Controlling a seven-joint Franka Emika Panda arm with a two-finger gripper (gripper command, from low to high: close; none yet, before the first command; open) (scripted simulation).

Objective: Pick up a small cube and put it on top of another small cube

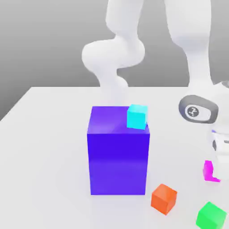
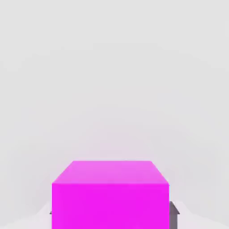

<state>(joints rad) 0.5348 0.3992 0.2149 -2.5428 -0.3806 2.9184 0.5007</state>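
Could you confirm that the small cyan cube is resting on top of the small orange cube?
Not quite: the small cyan cube is resting on top of the large blue block, as the exterior view shows.

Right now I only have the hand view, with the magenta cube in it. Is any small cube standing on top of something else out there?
Observer: Yes, the cyan cube sits on top of the big blue block.
Operator: And where is the orange one, if there is one?
Observer: The orange cube rests on the table, just beyond the block's side toward the exterior view's right.
Operator: Anything else close to that orange cube?
Observer: A green cube is on the table too, farther toward the exterior view's right, with a gap between the two.
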